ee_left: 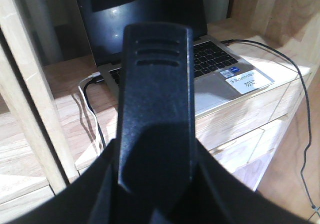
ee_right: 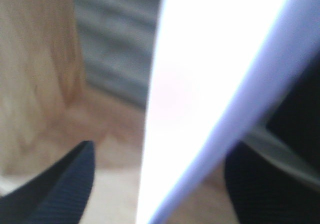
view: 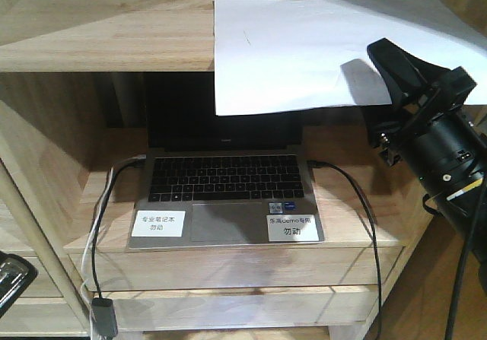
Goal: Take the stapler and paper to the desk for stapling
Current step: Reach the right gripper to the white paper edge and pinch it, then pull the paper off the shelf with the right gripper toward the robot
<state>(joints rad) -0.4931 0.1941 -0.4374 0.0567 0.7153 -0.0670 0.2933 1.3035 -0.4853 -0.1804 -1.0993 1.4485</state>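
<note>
white paper (view: 304, 51) overhanging shelf (view: 106, 36), laptop (view: 224, 180) below, right hand (ee_right: 165, 181) straddling it

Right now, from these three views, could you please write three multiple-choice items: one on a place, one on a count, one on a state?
1. Where does the paper lie? A) on the keyboard B) on the upper shelf board, overhanging its front edge C) on the floor
2. How many white labels are on the laptop? A) one B) two C) four
3. How is the right gripper? A) open around the paper B) shut on a cable C) out of view
Answers: B, the paper hangs over the board's edge; B, one label sits each side of the touchpad; A, its fingers stand apart with the paper between.
</note>
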